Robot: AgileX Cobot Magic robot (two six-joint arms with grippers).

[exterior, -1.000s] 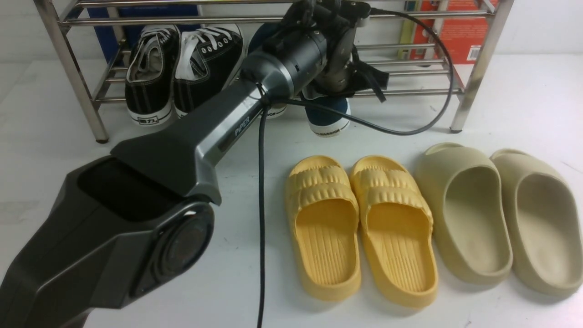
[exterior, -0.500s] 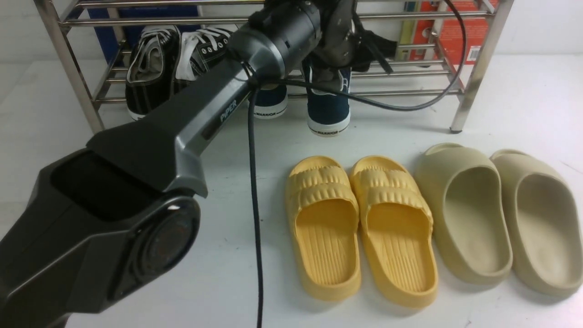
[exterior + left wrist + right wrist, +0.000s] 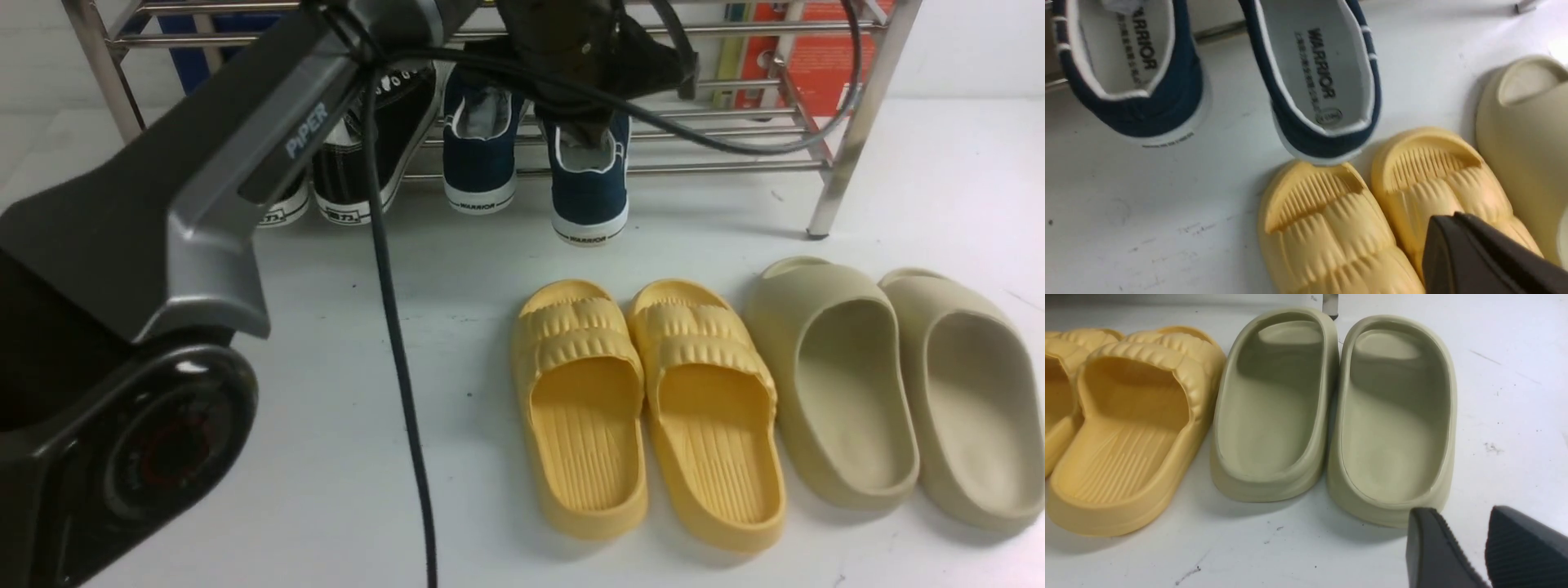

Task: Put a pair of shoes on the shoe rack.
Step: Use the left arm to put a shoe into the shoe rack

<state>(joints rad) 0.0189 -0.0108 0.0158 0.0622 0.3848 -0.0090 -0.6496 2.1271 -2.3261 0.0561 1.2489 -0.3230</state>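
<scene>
Front view: two navy sneakers [image 3: 589,192], two yellow slippers [image 3: 581,408].

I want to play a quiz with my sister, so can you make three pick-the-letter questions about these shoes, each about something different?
1. Where are the navy WARRIOR shoes?
A) On the top bars
B) On the rack's lower shelf
C) Inside a yellow slipper

2. How many yellow slippers are there?
A) One
B) Four
C) Two

3. How is the left gripper?
A) Shut, holding nothing
B) Wide open
C) Shut on a slipper

Answers:
1: B, the navy shoes sit on the low bars of the rack, heels sticking out in front.
2: C, the front view shows two yellow slippers side by side.
3: A, the left gripper's fingertips are together in its wrist view, with no shoe between them.
</scene>
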